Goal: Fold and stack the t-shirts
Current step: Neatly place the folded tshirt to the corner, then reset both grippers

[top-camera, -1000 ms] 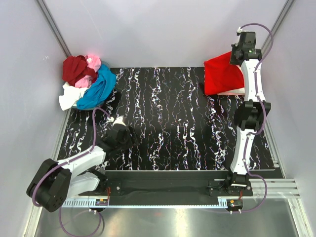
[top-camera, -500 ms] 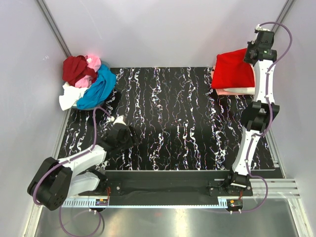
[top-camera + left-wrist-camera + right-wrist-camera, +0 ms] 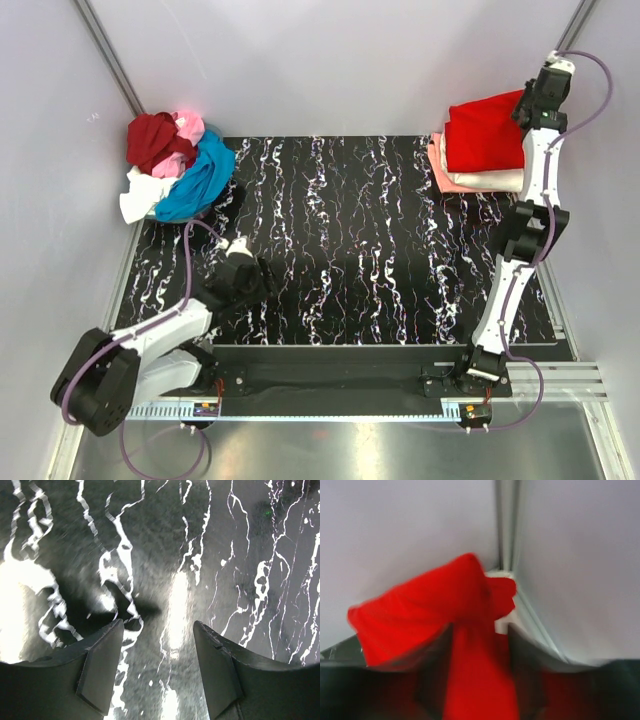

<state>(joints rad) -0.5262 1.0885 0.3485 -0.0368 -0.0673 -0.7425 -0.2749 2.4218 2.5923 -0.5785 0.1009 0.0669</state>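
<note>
Item: folded bright red t-shirt [image 3: 485, 135] of soft plain cloth, at the far right corner of the table, lying over two folded layers. Its right edge was lifted toward the right gripper [image 3: 543, 98].

Stack beneath: a salmon t-shirt [image 3: 437, 158], its edge showing on the left, and a cream t-shirt [image 3: 487, 181], showing along the near edge.

Right gripper, wrist view [image 3: 479, 645]: the picture was blurred, but red cloth filled the gap between the fingers, so the jaws appeared clenched on the bright red t-shirt. The corner post and side wall [image 3: 570, 565] stood close by.

Left gripper [image 3: 157, 630]: jaws released and holding nothing, low over the black white-veined table top [image 3: 350, 230] at the near left, well apart from the stack.

Unfolded heap, far left corner: a dark red t-shirt [image 3: 150, 138], pink t-shirt [image 3: 188, 125], blue t-shirt [image 3: 200, 178] and white t-shirt [image 3: 135, 198], crumpled together.

Step in hand, as judged: placing the bright red t-shirt on the stack.

Handling notes:
- Bring the held edge down until the cloth lies flat, and let go only then.
- Square its edges with the cream and salmon layers before release, since soft cloth slumps if dropped from height.
- Open the fingers fully and withdraw straight up, so that a trailing finger does not drag the fold open.
- Keep clear of the wall alongside.

Remaining, as judged: the four shirts in the heap were not yet folded.
</note>
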